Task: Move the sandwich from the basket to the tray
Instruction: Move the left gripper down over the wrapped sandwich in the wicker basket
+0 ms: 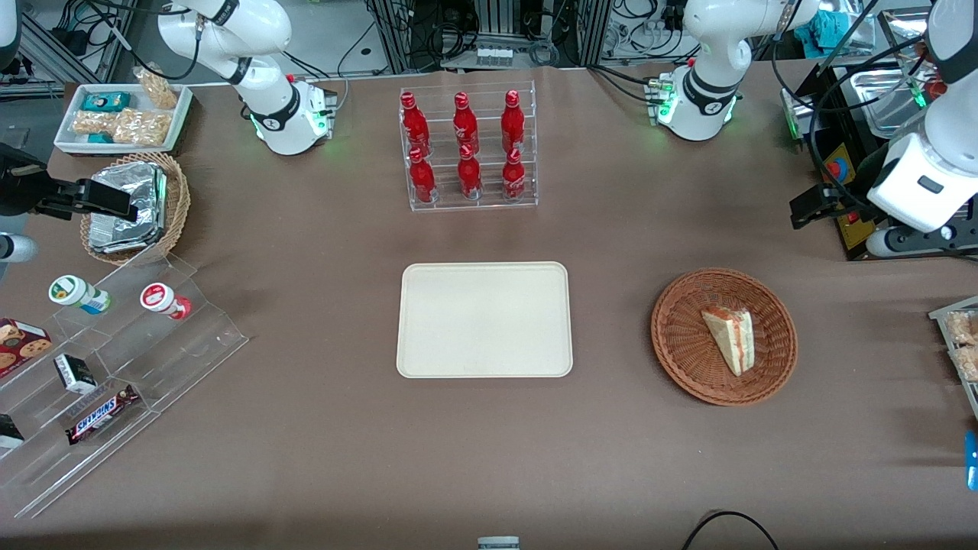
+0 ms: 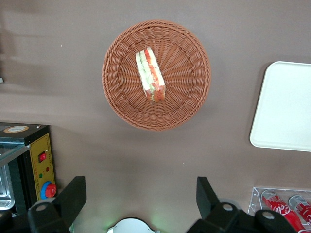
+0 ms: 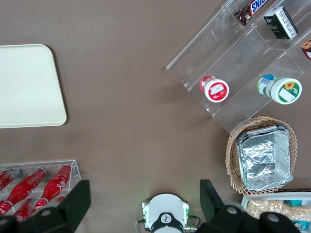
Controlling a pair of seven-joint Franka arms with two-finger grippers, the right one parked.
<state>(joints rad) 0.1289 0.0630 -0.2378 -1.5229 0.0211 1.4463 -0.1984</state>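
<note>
Jaws (image 2: pixel 138 196) of the working arm stand wide apart and hold nothing; in the left wrist view both fingers (image 2: pixel 73 196) show with bare counter between them. The unit hangs high, toward the working arm's end of the counter (image 1: pixel 321 458), farther from the front camera than the basket and well apart from it. From this height the wrist camera takes in the whole basket at once, which suits lining up an approach.

The sandwich (image 1: pixel 731 339) lies on its side in the wide, shallow reddish-brown wicker basket (image 1: pixel 680 336), near the centre of the weave. The wrist view shows its filling edge turned upward, red and green layers between white bread. No other item shares the basket, so the wedge is open to a descent from above.

The cream rectangular tray (image 1: pixel 484 319) lies flat in the middle of the counter, beside the basket and apart from it, with nothing on it. A clear rack of red bottles (image 1: pixel 466 149) stands farther from the front camera than the tray, off the straight line between basket and tray.

Judgement: the transfer has not begun. The next move calls for lowering over the basket and aligning the fingers across the bread faces. The wedge looks soft, so a hard squeeze could crush it.
</note>
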